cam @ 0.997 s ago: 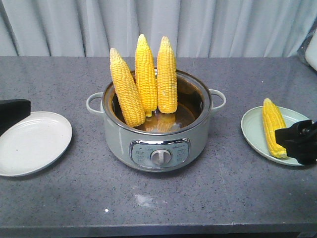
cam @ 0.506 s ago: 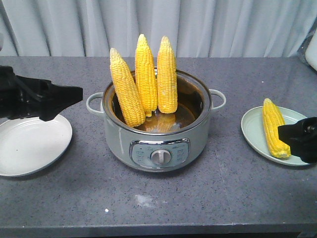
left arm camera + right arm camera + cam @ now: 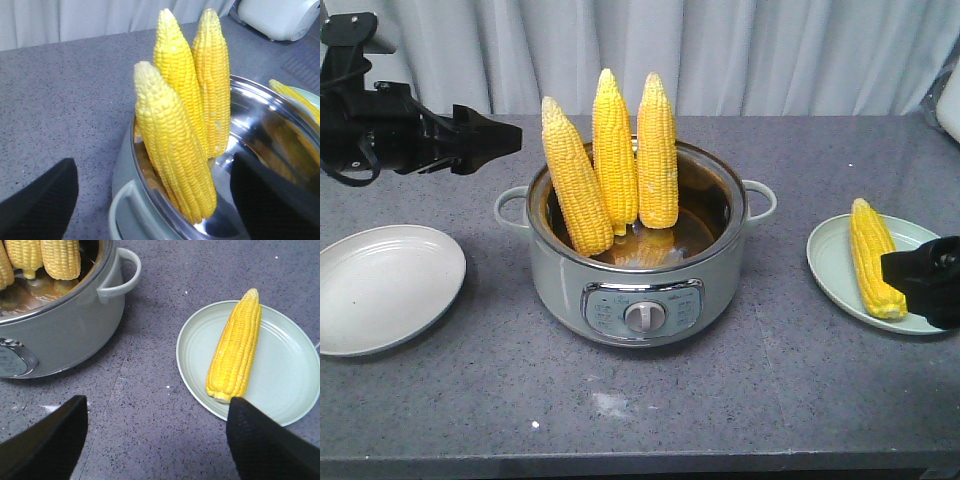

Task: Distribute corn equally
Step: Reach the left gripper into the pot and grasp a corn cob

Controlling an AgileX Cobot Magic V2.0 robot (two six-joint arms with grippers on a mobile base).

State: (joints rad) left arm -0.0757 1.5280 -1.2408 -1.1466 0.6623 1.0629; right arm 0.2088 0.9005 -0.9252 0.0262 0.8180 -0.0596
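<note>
**Corn grip notes: three cobs in the pot, one plated**

Corn location: three cobs stood upright in the pot (image 3: 560,280), tips up, butts down in the bowl. The leaning cob (image 3: 575,180) rested against the rim on the pot's left side. The middle cob (image 3: 614,150) and the right cob (image 3: 657,150) stood close beside it. A fourth cob (image 3: 873,258) lay flat on the right plate (image 3: 830,262). The left plate (image 3: 385,285) held none.

Tools: the left gripper (image 3: 502,138) hung above the table, left of the pot, fingers spread and empty, with the leaning cob framed between them in the wrist view. The right gripper (image 3: 895,272) sat by the right plate, fingers apart and holding nothing.

Handling (judged): the cobs looked stiff and fairly heavy. The kernels were glossy, so probably slick, and the taper would let a pinch near the tip slide off. The best hold seemed to be across the thick mid-body, above the rim, leaning cob first. Lift it straight up so it does not drag on its neighbours.
</note>
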